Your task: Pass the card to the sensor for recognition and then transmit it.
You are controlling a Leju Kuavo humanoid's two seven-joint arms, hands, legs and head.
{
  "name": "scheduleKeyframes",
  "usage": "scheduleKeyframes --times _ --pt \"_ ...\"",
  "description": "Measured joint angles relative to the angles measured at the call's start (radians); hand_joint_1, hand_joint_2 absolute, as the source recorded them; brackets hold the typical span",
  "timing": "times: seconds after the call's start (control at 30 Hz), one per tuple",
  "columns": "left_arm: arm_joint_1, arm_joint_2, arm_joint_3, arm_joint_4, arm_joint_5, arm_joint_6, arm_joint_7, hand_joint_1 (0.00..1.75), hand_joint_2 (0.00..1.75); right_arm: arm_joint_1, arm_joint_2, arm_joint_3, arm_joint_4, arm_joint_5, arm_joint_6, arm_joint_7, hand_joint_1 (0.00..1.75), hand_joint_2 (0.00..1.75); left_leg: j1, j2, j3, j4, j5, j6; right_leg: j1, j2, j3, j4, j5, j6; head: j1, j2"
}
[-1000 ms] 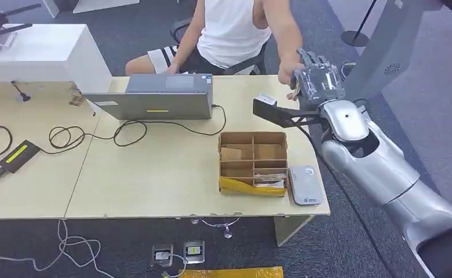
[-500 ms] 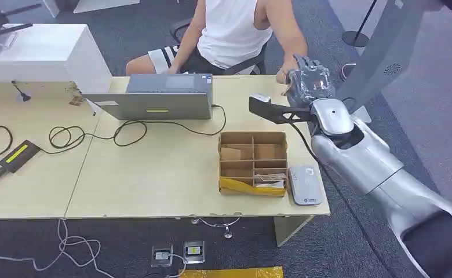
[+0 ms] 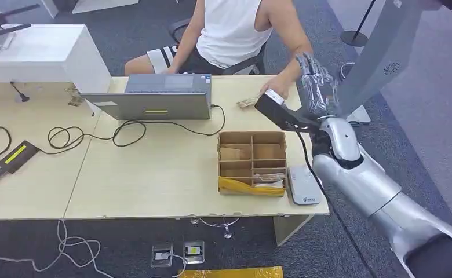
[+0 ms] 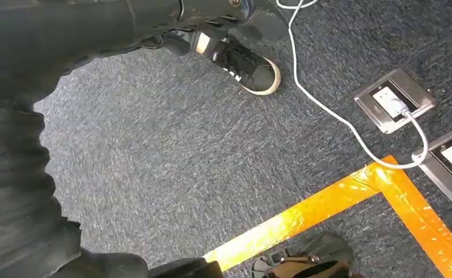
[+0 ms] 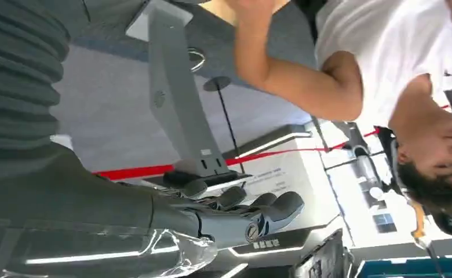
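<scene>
Evidently the handover is done: the right hand [image 3: 317, 81] hangs raised past the table's [image 3: 154, 174] far right edge, fingers spread, holding nothing, while the card [image 3: 247, 102] lies on the table near that edge, under the person's hand [image 3: 274, 90].
</scene>
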Motion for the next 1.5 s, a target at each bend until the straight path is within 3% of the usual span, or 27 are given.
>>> scheduleKeyframes --times 0.13,0.27,0.37,0.47,0.7,1.03,1.37,1.5 --pt "0.005 -0.004 0.019 0.000 -0.012 0.000 0.000 0.00 1.75 0.088 -0.010 -0.050 -0.110 -0.044 -0.078 -0.069 0.00 1.75 0.000 0.000 0.001 0.000 0.000 0.000 0.000 0.000 0.001 0.000 0.000 0.000 0.000 0.000" --pt "0.005 -0.003 0.029 0.001 0.008 0.000 -0.007 0.00 1.75 0.220 -0.016 -0.092 -0.252 -0.099 -0.071 -0.152 0.00 1.75 0.000 0.001 0.001 0.000 0.000 0.000 0.001 0.000 0.000 0.000 0.000 0.000 0.000 0.000" --pt "-0.008 -0.029 0.082 0.007 -0.136 0.001 -0.053 0.00 1.75 0.300 -0.016 -0.103 -0.332 -0.089 -0.059 -0.234 0.00 1.75 0.000 0.001 0.000 0.000 0.000 0.000 0.000 0.000 -0.001 0.000 0.000 0.000 0.000 0.000" --pt "-0.034 -0.076 0.151 0.011 -0.221 0.001 -0.057 0.00 1.75 0.347 -0.014 -0.103 -0.364 -0.052 -0.057 -0.247 0.00 1.75 0.000 0.001 -0.001 0.000 0.000 0.000 0.000 -0.001 0.000 0.000 0.000 0.000 0.001 0.000" --pt "-0.043 -0.121 0.254 0.021 -0.202 0.001 -0.069 0.00 1.75 0.394 -0.011 -0.107 -0.417 -0.058 -0.035 -0.251 0.00 1.75 0.001 0.003 0.001 0.000 0.000 0.000 0.001 0.002 0.000 0.000 0.000 0.000 0.000 0.000" --pt "-0.044 -0.146 0.293 0.037 -0.091 0.001 -0.086 0.00 1.75 0.451 -0.011 -0.104 -0.418 -0.012 0.031 -0.252 0.00 1.75 0.002 0.004 0.000 0.000 -0.001 -0.001 0.002 0.002 -0.001 0.000 0.000 0.000 0.001 0.000" --pt "-0.043 -0.149 0.293 0.046 0.036 0.001 -0.098 0.00 1.75 0.459 -0.010 -0.076 -0.346 0.198 0.220 -0.113 0.00 1.75 0.002 0.003 -0.001 0.000 -0.001 -0.001 0.002 0.002 -0.001 0.000 0.000 0.000 0.000 0.000" --pt "-0.044 -0.147 0.292 0.047 0.053 0.001 -0.098 0.00 1.75 0.459 -0.005 -0.060 -0.304 0.233 0.261 -0.074 0.00 1.75 0.002 0.003 -0.001 0.000 -0.001 -0.001 0.002 0.002 -0.001 0.000 0.000 0.000 0.000 0.000"
